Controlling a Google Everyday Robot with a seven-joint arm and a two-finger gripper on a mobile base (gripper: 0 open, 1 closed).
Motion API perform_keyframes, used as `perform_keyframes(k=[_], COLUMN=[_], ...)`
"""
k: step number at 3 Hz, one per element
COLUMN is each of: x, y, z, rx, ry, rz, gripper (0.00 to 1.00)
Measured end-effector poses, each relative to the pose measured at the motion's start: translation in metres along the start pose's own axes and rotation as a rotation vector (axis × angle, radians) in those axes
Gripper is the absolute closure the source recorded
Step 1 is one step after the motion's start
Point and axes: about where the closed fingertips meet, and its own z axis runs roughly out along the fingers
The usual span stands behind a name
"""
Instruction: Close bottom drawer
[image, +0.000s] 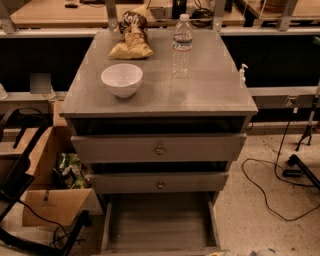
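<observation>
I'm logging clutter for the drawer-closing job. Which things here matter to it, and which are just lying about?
For the job: bottom drawer, pulled far out; the gripper, not in view.

Lying about: white bowl, water bottle and snack bag on the cabinet top; cardboard box beside the cabinet.

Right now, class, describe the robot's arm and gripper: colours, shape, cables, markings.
Neither can be described: the gripper and arm are out of view. The bottom drawer stands open, and a black cable lies on the floor to its right.
</observation>
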Motion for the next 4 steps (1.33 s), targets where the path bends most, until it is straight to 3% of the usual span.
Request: perform_keyframes(k=[3, 4], x=[-0.006, -0.013], y=[-0.014, -0.037], z=[0.01, 0.031], rx=[0.003, 0.007], ry=[-0.002, -0.008], rz=[-0.012, -0.015], gripper=[1.0, 1.0])
